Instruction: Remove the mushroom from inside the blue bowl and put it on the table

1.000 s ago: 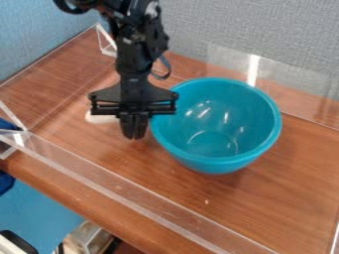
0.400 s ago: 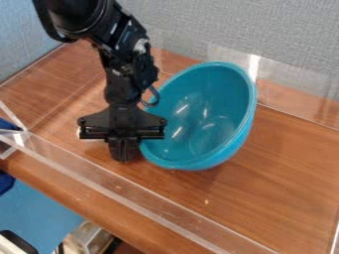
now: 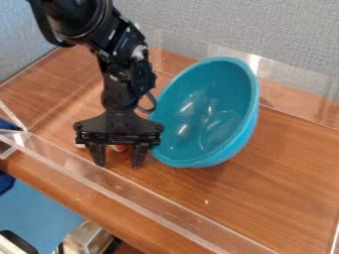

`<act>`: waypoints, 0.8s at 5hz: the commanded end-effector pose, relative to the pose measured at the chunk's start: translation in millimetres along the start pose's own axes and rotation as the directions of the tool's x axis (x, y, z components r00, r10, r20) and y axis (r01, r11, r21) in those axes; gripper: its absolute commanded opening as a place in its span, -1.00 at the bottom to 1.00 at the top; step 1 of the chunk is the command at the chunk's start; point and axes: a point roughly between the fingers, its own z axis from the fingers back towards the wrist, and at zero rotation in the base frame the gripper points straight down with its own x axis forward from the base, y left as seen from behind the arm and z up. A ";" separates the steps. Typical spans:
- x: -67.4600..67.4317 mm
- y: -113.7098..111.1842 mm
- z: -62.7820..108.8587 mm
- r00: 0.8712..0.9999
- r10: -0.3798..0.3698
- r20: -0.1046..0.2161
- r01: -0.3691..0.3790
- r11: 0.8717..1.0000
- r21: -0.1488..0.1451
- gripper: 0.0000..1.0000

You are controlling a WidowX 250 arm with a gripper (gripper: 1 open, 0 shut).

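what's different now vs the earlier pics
The gripper moved toward the lower left of the picture and its fingers spread apart, apparently letting go of the mushroom, which came along with it and is mostly hidden. The blue bowl tipped leftward, its right side up. The table and clear walls stayed put.

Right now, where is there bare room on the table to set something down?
The table looks bare to the right of and in front of the blue bowl, up to the clear front wall. It is crowded left of the bowl, where the gripper hangs right beside it.
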 end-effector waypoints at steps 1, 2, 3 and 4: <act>1.9 -0.7 11.2 1.000 -0.005 0.026 0.006 1.000 -0.013 1.00; 1.8 0.7 15.0 1.000 -0.005 0.023 0.006 1.000 -0.018 1.00; 2.1 2.2 18.6 1.000 -0.005 0.022 0.006 1.000 -0.022 1.00; 3.3 3.7 22.4 1.000 -0.005 0.021 0.005 1.000 -0.026 1.00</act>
